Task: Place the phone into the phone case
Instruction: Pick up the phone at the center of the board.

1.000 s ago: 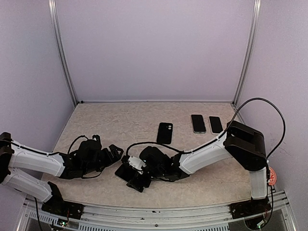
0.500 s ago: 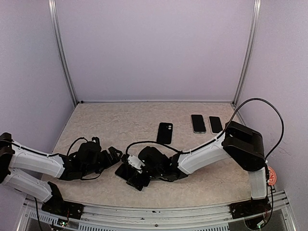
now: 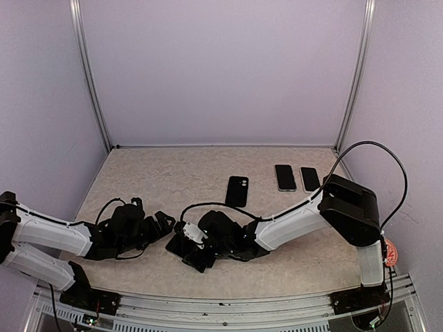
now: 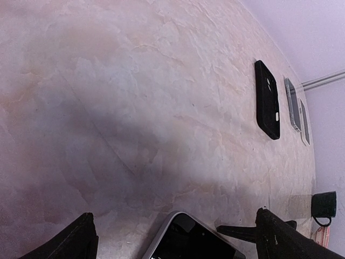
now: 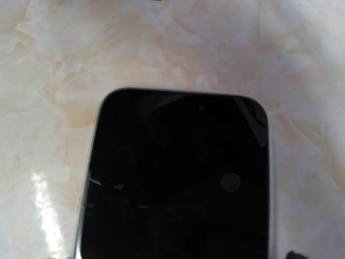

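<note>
Black flat glass-faced phone (image 5: pixel 178 178) lies screen-up on beige marbled tabletop (image 4: pixel 135 81), near edge, centre-left, directly under right gripper (image 3: pixel 197 254). Thin pale grey rim hugging phone's edge; can't tell if it is a case or phone's own frame. Right fingers only just in wrist view; they stand wide, can't tell whether they are moving or touch anything. Left gripper (image 4: pixel 173 216) just left of phone, fingers (image 4: pixel 81 242) spread wide, holding nothing. Far side: another black slab (image 4: pixel 268 100), pair of slim dark phones (image 4: pixel 294 105) further right, well apart. Handling, est.: phone stiff, fairly dense, glass slick + scratchable, so press flat on face or pinch long edges. Case, if there is one, prob. thin, light, flexy; likely slides unless pinned at rim.
</note>
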You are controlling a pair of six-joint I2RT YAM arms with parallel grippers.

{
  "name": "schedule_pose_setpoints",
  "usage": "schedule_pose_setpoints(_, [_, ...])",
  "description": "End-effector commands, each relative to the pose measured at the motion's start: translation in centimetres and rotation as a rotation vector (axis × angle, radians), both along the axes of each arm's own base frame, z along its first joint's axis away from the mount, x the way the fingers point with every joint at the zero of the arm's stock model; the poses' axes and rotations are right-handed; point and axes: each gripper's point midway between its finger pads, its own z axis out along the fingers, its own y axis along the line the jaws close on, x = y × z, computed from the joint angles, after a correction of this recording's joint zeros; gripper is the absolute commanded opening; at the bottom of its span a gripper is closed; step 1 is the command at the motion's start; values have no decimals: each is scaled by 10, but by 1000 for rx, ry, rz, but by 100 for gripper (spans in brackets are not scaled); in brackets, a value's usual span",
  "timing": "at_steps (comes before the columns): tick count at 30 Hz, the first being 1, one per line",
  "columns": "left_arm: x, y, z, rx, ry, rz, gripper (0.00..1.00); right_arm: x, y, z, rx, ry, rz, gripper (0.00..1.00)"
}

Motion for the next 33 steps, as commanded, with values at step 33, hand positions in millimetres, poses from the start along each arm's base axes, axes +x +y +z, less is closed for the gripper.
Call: schedule_pose_setpoints(33, [0,2,-3,-9,0,4,99,-10,-16,8,-25,-34,128,51])
